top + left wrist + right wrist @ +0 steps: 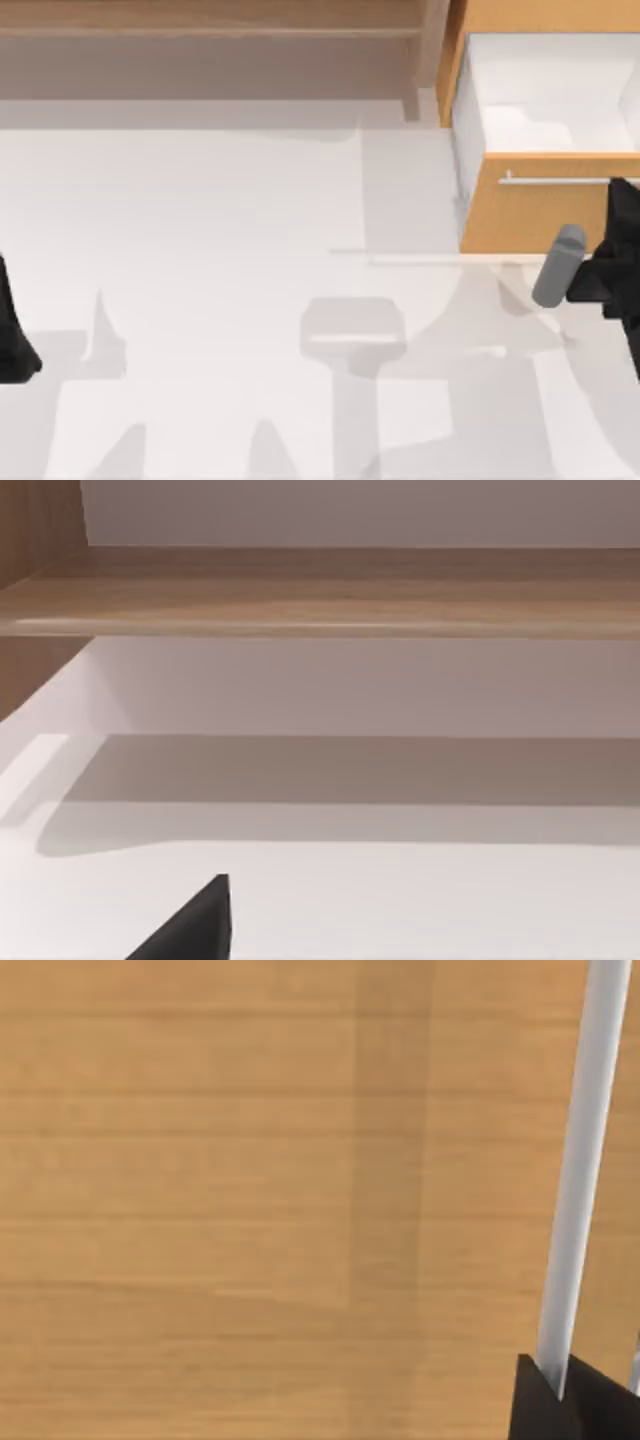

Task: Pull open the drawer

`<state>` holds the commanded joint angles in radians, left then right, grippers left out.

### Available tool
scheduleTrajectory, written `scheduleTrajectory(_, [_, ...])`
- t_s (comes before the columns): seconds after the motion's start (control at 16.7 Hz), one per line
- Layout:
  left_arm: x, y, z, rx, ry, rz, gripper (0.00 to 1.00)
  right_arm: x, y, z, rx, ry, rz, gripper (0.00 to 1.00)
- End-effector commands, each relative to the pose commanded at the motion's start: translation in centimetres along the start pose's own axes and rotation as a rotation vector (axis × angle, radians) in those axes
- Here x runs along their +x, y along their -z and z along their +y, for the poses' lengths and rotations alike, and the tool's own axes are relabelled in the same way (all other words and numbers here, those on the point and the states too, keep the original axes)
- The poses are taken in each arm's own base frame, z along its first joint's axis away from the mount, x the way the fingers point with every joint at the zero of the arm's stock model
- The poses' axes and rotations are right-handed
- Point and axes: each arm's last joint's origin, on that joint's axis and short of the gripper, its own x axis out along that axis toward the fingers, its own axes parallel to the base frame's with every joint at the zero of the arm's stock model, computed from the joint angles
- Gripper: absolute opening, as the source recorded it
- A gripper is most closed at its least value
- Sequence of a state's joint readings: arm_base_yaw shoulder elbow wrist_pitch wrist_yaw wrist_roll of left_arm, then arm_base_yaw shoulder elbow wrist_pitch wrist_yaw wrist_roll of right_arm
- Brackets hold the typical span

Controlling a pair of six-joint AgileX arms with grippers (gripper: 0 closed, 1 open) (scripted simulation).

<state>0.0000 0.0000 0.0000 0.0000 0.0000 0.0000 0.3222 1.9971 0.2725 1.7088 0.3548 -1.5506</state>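
The drawer (525, 215) stands pulled out of its cabinet at the table's far right, its white-grey inside (550, 95) open to the top view. A thin silver bar handle (555, 180) runs across its orange-tan front. My right gripper (622, 190) sits at the handle's right end, shut on the bar. Up close in the right wrist view, the handle (580, 1160) runs down into the black fingers (545, 1410) against the wood front (250, 1200). My left gripper (12, 340) is parked at the table's left edge, far from the drawer.
A duller brown shelf unit (200, 30) spans the back of the table, and the left wrist view shows its board (320, 600). The white tabletop (250, 250) stretches between the two arms. A grey cylinder (558, 265) juts from my right arm.
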Motion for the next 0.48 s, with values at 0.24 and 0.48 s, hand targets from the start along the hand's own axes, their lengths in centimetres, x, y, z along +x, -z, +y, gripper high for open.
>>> scheduleTrajectory(0.24, [0.0, 0.0, 0.0, 0.0, 0.0, 0.0, 1.0, 0.0, 0.0, 0.0, 0.0, 0.0, 0.0, 0.53])
scheduleTrajectory(0.48, [0.0, 0.0, 0.0, 0.0, 0.0, 0.0, 1.0, 0.0, 0.0, 0.0, 0.0, 0.0, 0.0, 0.83])
